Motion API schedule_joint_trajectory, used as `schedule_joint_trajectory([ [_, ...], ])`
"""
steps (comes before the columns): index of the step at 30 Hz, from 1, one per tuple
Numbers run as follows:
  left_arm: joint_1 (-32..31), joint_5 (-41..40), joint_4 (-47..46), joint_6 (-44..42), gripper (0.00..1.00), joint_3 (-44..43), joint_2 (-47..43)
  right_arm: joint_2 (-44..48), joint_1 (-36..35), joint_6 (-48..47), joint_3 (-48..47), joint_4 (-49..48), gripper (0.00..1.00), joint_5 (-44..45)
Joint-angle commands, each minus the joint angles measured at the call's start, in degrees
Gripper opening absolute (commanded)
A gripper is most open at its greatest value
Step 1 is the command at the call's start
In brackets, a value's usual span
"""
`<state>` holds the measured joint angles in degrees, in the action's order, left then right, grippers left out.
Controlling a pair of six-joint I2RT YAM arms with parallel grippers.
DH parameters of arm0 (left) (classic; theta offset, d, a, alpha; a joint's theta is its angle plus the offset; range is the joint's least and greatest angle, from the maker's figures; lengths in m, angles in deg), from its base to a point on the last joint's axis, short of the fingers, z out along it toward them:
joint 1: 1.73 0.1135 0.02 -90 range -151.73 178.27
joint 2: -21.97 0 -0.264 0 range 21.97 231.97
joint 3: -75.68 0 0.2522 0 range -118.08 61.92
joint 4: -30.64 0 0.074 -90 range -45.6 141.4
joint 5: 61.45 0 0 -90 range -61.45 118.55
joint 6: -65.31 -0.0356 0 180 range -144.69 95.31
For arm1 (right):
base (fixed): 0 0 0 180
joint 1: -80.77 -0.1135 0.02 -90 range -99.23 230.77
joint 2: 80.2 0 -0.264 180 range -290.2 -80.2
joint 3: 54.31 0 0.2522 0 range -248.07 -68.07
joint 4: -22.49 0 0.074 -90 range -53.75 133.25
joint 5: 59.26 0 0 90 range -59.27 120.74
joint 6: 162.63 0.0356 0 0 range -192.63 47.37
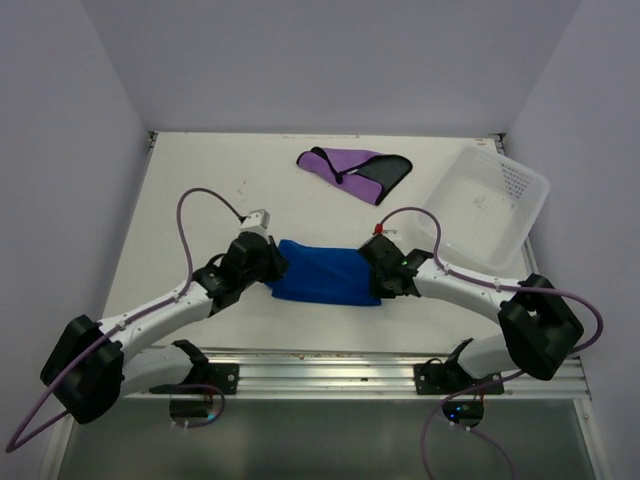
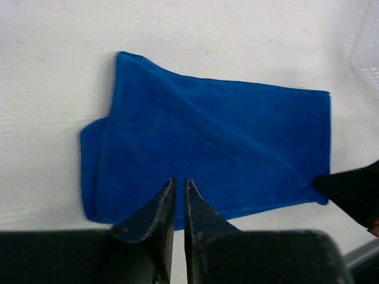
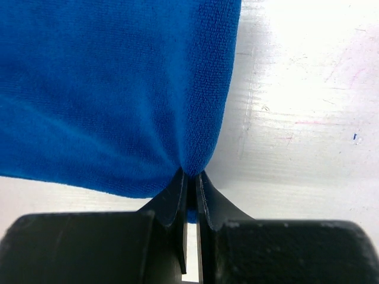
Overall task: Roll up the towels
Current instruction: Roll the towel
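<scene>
Left of the basket [image 1: 480, 215], the blue towel [image 1: 325, 272] lies flat, a corner pinched by the right gripper [image 3: 190, 177]. The left gripper [image 2: 179, 183], jaws nearly together, hovers above the towel, holding nothing. The purple towel [image 1: 355, 172] lies apart.

Hemming in a white, scuffed worktop [image 1: 190, 180] with pale lilac walls [image 1: 330, 60]. Running a metal rail [image 1: 330, 375] along its near edge.

The blue towel [image 1: 325, 272] shows in all three views. The top camera is high above its near side, looking down. The left wrist camera is near, facing across it. The right wrist camera is closest, at its corner.
</scene>
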<state>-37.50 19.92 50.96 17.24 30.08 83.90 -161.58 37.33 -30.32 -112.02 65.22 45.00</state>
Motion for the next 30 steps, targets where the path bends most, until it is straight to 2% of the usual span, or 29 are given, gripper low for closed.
schedule_joint_trajectory([
  [1,-4.5,4.0,-12.5,6.1,0.10,-2.4,5.7,2.9,0.2,-0.4,-1.0,2.4,0.00,1.2],
  [4,-11.7,2.9,-18.9,9.4,0.00,-4.7,12.0,4.1,0.1,1.1,0.1,1.7,0.00,0.5],
  [10,-20.1,1.1,-28.8,15.4,0.00,-8.9,22.9,7.0,0.1,3.3,1.1,2.3,0.00,1.2],
  [16,-21.7,3.3,-36.8,22.0,0.00,-7.6,29.6,11.1,0.1,5.9,3.0,2.2,0.00,0.9],
  [20,-22.9,4.1,-37.1,21.6,0.00,-9.8,32.8,11.3,0.1,6.7,2.9,2.0,0.00,0.5],
  [30,-25.3,4.1,-38.6,24.2,0.00,-8.2,37.6,9.3,0.1,7.2,0.7,5.7,0.00,0.9],
])
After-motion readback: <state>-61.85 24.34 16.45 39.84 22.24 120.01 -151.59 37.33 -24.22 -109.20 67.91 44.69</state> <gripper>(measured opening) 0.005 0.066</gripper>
